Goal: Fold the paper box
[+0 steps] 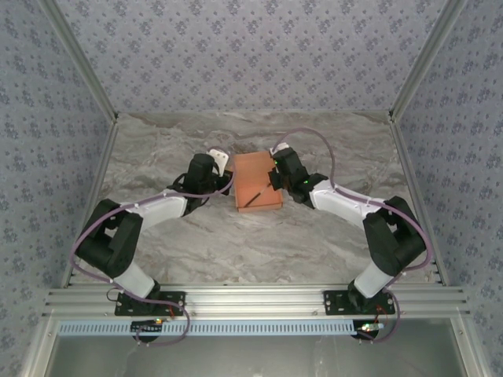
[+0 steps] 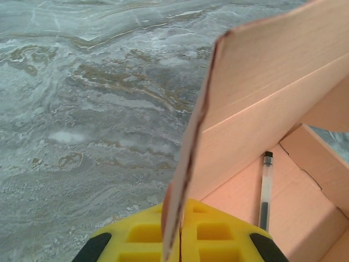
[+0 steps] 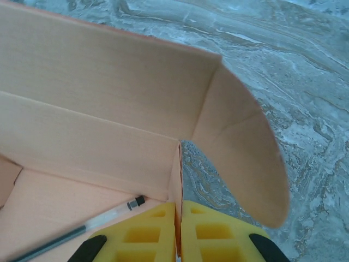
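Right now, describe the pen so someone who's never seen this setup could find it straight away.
On the grey marbled table, midway between the two arms, sits the salmon-orange paper box, open at the top. On its floor lies the pen. It is a slim clear barrel with a dark ink core and a dark end, the only thing inside that isn't orange card.

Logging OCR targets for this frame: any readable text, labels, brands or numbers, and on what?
No readable text anywhere.
paper box: plain card, no print.
pen: no marking legible on the barrel.
wallpaper: floral pattern, no words.
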You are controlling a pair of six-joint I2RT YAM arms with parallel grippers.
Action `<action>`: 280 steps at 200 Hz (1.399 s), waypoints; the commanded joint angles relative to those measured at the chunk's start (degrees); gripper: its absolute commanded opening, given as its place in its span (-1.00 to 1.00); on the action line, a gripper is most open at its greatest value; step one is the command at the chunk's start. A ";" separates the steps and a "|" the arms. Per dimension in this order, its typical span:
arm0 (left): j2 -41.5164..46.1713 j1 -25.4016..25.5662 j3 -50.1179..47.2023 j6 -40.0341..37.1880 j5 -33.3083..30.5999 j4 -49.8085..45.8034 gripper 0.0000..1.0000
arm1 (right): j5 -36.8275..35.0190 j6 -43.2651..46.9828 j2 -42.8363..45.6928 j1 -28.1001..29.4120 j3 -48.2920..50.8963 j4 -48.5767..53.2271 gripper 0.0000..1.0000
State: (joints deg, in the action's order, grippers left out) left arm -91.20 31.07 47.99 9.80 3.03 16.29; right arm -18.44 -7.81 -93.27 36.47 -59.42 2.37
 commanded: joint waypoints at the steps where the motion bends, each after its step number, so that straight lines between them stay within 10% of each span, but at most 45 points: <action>1: -0.27 1.35 2.33 6.51 -6.67 0.94 -0.88 | -7.76 -7.05 -2.21 2.02 -2.48 2.79 -0.81; 280: -2.07 13.43 -3.05 22.97 -34.82 14.22 -0.92 | -13.35 -20.18 -1.29 6.19 3.18 -9.92 -0.82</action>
State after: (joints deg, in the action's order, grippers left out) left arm -94.45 43.03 45.60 30.74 -27.81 24.86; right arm -30.26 -25.76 -96.55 41.63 -57.65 -4.97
